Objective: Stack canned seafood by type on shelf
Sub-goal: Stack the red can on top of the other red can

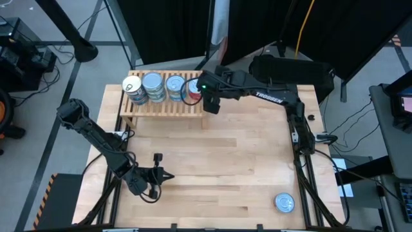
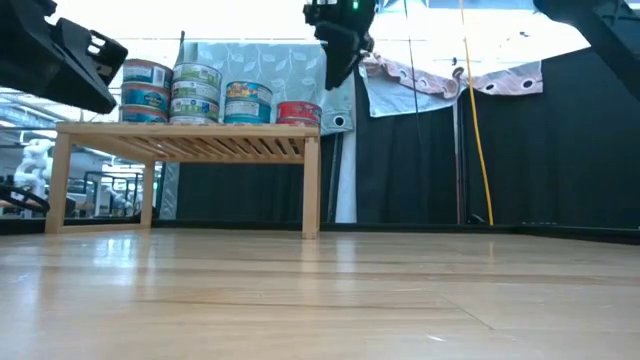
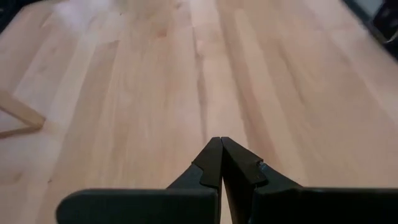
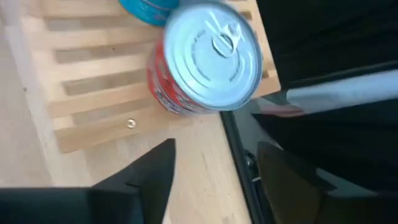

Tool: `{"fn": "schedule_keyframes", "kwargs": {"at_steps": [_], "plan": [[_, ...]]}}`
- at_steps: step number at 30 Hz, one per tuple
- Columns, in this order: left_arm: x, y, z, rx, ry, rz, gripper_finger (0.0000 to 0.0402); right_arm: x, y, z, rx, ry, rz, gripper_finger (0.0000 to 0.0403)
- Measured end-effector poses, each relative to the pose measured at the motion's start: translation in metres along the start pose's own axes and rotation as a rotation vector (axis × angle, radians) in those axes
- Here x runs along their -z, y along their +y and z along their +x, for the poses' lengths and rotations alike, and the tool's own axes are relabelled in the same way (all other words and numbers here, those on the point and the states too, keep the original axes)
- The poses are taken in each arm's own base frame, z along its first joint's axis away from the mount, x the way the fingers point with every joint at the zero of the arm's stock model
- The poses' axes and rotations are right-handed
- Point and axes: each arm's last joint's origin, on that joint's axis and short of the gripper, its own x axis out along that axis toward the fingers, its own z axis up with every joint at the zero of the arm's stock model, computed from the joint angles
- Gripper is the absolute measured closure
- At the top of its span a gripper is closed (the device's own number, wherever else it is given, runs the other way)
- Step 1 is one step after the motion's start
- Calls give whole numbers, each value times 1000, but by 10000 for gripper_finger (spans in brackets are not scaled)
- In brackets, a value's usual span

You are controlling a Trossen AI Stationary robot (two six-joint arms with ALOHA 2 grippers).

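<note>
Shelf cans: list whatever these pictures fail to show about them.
- Red-labelled can: label text unreadable in the right wrist view, blurred; in the high view the right gripper partly covers it.
- Leftmost stack: the low view has a dark arm part across its left edge.
- Lone can on the table: label too small.

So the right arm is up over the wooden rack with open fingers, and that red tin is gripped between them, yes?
Not quite. The right gripper is over the end of the rack with open fingers, but the red tin sits on the slats, free of them. The right wrist view shows the gap; the low view shows the gripper above the tin.
</note>
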Motion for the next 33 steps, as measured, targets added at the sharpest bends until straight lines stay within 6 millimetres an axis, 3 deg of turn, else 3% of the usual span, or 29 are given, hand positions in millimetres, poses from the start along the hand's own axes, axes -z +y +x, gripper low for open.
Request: {"fn": "schedule_keyframes", "kwargs": {"at_steps": [9,18,27,33], "plan": [[-4,-6,-3,23,-56,7,391,4,-24,28,-44,15,49,309],[-4,-6,-3,22,-55,11,391,12,-22,57,-63,72,53,389],[-4,-6,-3,21,-55,20,391,15,-10,85,-55,30,46,401],[-4,-6,-3,21,-55,27,391,13,-9,85,-52,2,46,402]]}}
